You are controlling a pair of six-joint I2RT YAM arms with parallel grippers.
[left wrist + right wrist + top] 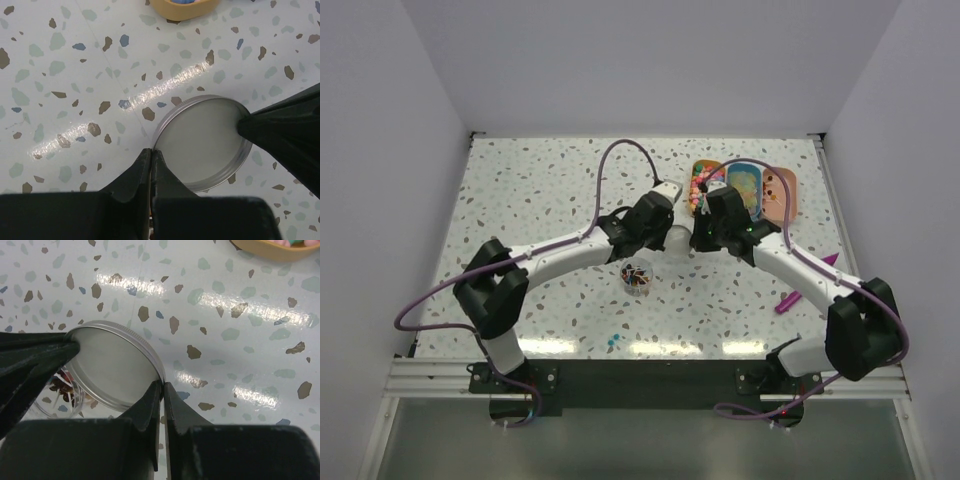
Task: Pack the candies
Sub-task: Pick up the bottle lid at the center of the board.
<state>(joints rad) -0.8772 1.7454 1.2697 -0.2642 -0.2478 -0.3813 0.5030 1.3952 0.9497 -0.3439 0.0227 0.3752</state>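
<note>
Left tool point(151, 151) and right tool point(162, 385) pinch shut on the lid's point(202, 145) opposite edges. Candies point(64, 384) sit in a jar point(50, 407).

Table point(540, 200): trays point(745, 186), scoop point(788, 302), jar point(637, 291) of candies point(638, 272)

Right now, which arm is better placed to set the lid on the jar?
Left, probably. Both the left tool and right tool pinch the lid by its rim, but the jar stands on the left arm's side of it, so the right would have to reach across.
</note>
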